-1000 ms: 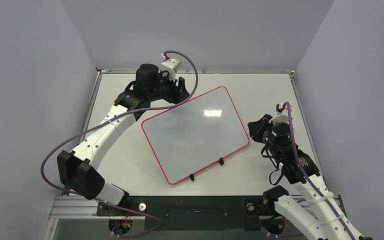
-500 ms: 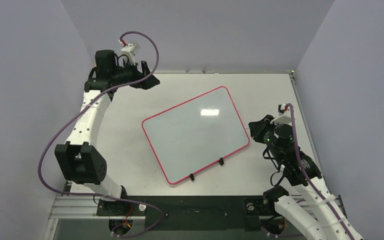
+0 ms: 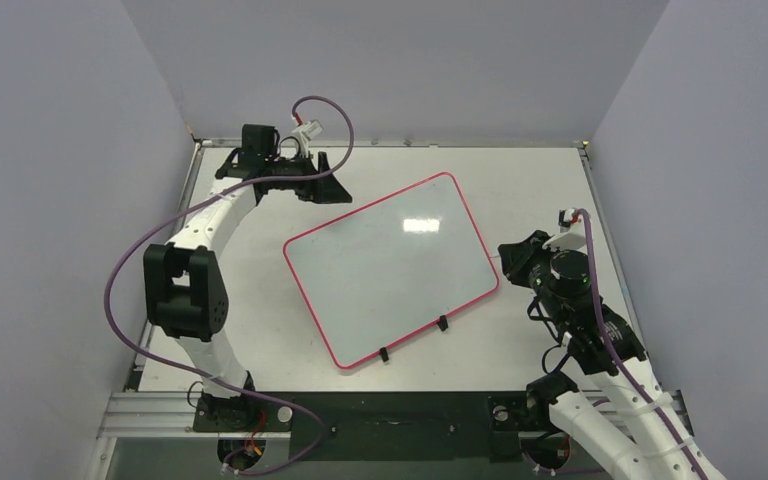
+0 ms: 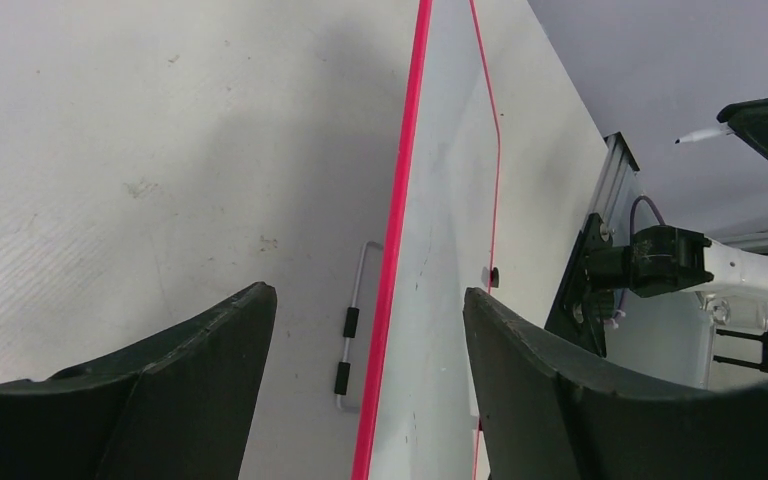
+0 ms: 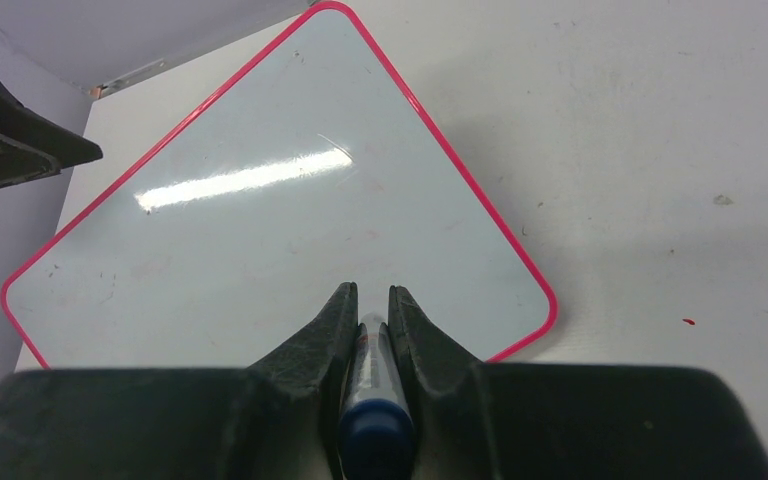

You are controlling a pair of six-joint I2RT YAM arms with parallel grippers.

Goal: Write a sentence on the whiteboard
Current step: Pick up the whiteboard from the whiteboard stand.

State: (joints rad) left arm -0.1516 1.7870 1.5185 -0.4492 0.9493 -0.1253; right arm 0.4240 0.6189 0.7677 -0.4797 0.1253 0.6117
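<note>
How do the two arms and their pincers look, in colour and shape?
The left arm and right arm have white links and bulky black joints. A purple cable runs along each. The left pincer and right pincer are matt black, with two tapering fingers each.

You're seeing the left arm (image 3: 205, 232) and right arm (image 3: 625, 405) wearing white shells over black joint housings. Purple cables (image 3: 118, 290) are looping along both. The left gripper (image 4: 365, 293) and right gripper (image 5: 371, 291) are showing black wedge fingers (image 4: 190, 380). A white plug block (image 3: 307, 130) is sitting atop each wrist.
</note>
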